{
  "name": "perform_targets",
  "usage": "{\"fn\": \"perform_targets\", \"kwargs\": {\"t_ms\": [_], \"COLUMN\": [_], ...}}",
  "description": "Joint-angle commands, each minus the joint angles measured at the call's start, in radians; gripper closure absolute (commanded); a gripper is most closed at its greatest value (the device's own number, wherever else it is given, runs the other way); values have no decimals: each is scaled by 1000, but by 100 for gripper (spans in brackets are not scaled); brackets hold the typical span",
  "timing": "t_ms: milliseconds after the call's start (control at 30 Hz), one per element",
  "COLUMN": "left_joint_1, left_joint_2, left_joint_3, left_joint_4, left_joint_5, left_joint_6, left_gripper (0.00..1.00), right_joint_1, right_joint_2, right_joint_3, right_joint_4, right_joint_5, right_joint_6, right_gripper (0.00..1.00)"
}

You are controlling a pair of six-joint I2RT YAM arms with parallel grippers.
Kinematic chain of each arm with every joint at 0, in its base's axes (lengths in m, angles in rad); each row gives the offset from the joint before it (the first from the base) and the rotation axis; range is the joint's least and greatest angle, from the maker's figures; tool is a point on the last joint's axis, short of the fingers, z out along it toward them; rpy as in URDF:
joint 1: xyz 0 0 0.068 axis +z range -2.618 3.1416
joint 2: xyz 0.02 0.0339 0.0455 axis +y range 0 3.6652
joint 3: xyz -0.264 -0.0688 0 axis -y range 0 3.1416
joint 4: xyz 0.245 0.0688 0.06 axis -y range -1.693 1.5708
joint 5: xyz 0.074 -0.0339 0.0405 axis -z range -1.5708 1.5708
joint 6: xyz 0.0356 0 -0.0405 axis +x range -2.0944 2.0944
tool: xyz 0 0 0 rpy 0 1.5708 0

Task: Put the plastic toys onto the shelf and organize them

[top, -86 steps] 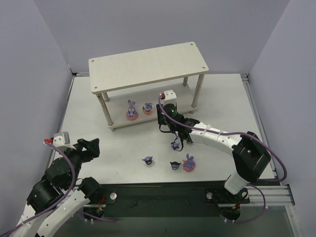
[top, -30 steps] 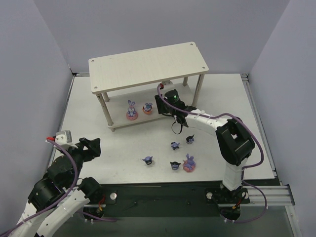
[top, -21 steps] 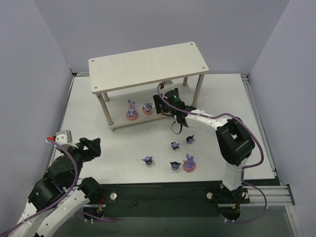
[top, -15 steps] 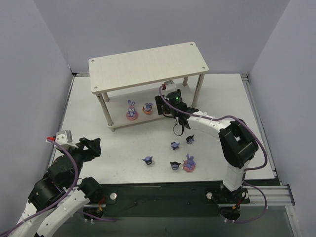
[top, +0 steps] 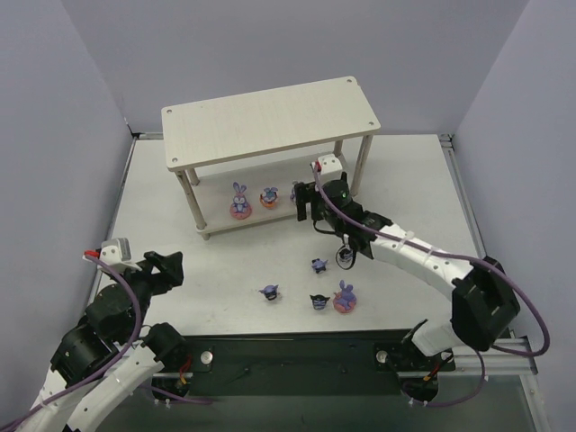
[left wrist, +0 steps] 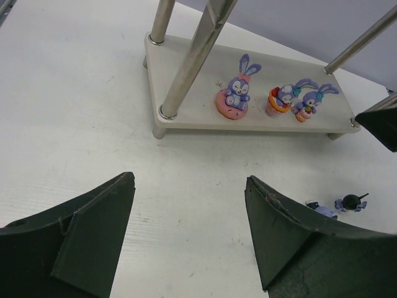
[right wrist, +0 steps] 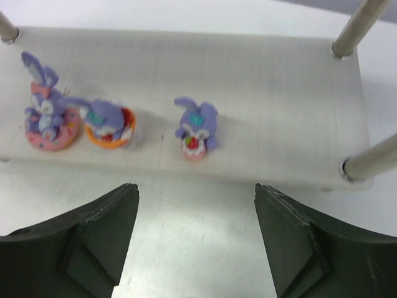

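Note:
The beige two-tier shelf (top: 270,117) stands at the back. Three purple bunnies stand in a row on its lower board (right wrist: 279,93): one on a pink base (right wrist: 46,118), one in an orange cup (right wrist: 110,122), and a third (right wrist: 195,129). They also show in the left wrist view (left wrist: 237,93). On the table lie one bunny (top: 344,298) and dark pointed-ear figures (top: 318,265) (top: 268,292) (top: 319,301); a fourth sits under the arm's cable (top: 346,256). My right gripper (right wrist: 194,192) is open and empty, just in front of the lower board. My left gripper (left wrist: 189,180) is open and empty at the near left.
The right arm's forearm (top: 405,252) crosses the table's right half above the loose toys. The shelf's metal-looking legs (left wrist: 192,56) stand between my left gripper and the bunnies. Grey walls close in the left, back and right.
My right gripper reached under the shelf's top board, then drew back open. A third bunny now stands on the lower board. The left arm has not moved.

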Motion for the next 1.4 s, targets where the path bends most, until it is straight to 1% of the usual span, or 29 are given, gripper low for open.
{"fn": "perform_targets", "kwargs": {"t_ms": [0, 33, 133, 267, 467, 567, 633, 700, 733, 800, 833, 867, 933, 1067, 1167, 1200, 1267, 1300, 1367], "left_joint_1": [-3, -3, -3, -3, -3, -3, -3, -3, -3, -3, -3, -3, -3, -3, -3, -3, -2, -3, -2], "left_joint_2": [-14, -14, -13, -14, -5, 4, 9, 16, 18, 27, 30, 36, 46, 82, 101, 102, 102, 99, 98], "left_joint_3": [2, 2, -1, -3, -7, -7, -7, -9, -11, -9, -11, -12, -12, -12, -14, -14, -15, -15, -15], "left_joint_4": [17, 19, 19, 25, 37, 39, 42, 46, 51, 59, 62, 72, 80, 97, 97, 96, 94, 96, 97], "left_joint_5": [5, 8, 15, 25, 39, 45, 50, 62, 68, 90, 99, 110, 137, 163, 171, 173, 170, 168, 166], "left_joint_6": [8, 8, 6, 8, 9, 11, 11, 17, 20, 27, 29, 40, 47, 64, 64, 64, 66, 66, 67], "left_gripper": [18, 18, 18, 18, 18, 18, 18, 18, 18, 18, 18, 18, 18, 18, 18, 18, 18, 18, 18], "right_joint_1": [37, 40, 41, 41, 38, 37, 37, 35, 35, 35, 37, 35, 45, 55, 55, 54, 55, 54, 54], "right_joint_2": [-136, -178, -271, -403, -609, -693, -735, -747, -749, -739, -723, -713, -671, -598, -554, -546, -528, -523, -514], "right_joint_3": [-86, -96, -162, -260, -337, -345, -347, -345, -347, -348, -359, -363, -380, -385, -388, -388, -393, -396, -399], "right_joint_4": [-171, -235, -340, -423, -592, -658, -684, -696, -701, -704, -705, -705, -695, -672, -662, -659, -658, -658, -659], "right_joint_5": [68, 78, 88, 107, 127, 95, 25, -32, -97, -173, -193, -265, -313, -296, -270, -271, -277, -279, -284], "right_joint_6": [136, 157, 216, 278, 372, 395, 385, 369, 351, 323, 294, 283, 244, 198, 190, 187, 188, 191, 200], "right_gripper": [23, 23, 22, 22, 21, 21, 21, 21, 21, 21, 21, 21, 23, 25, 30, 35, 40, 44, 50]}}
